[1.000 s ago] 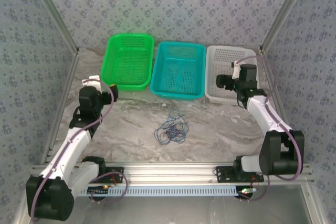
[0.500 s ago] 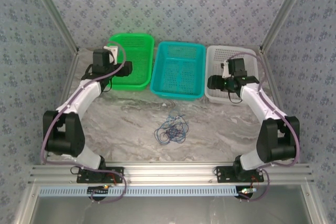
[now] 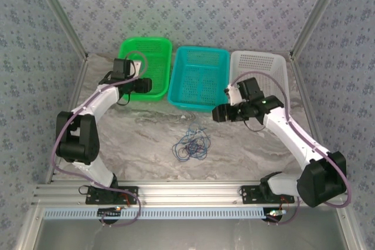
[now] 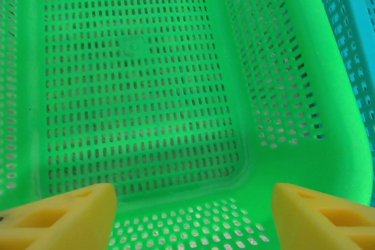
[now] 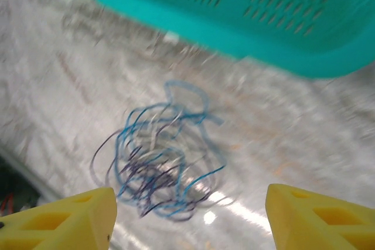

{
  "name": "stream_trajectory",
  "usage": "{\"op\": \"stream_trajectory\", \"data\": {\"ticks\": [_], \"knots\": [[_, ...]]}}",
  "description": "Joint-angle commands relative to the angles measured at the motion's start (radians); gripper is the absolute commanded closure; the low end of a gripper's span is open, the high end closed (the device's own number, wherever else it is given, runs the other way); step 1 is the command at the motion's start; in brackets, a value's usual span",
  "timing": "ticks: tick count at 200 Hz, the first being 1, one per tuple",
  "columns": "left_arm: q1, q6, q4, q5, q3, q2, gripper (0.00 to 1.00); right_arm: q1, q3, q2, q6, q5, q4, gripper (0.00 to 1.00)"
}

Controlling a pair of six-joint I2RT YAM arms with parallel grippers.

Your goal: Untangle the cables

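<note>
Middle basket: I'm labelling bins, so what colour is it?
The middle basket is teal, clearest in the top external view.

Jaws apart: left tool (image 4: 193,218), right tool (image 5: 190,218).

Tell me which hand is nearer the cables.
Right. The right hand is just beyond and right of the cables; the left hand is farther off, at the green basket.

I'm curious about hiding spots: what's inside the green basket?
The green basket's holed floor looks bare, with nothing lying on it. The left tool's yellow fingers cover bits of its near side.
</note>
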Motion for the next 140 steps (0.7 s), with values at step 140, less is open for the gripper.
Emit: {"op": "stream_trajectory", "data": {"ticks": [140], "knots": [[-0.025,-0.022,-0.067,-0.02,-0.136,-0.137,0.39,0.258,-0.008,0.207,0.15,-0.037,0.063,0.4]]}}
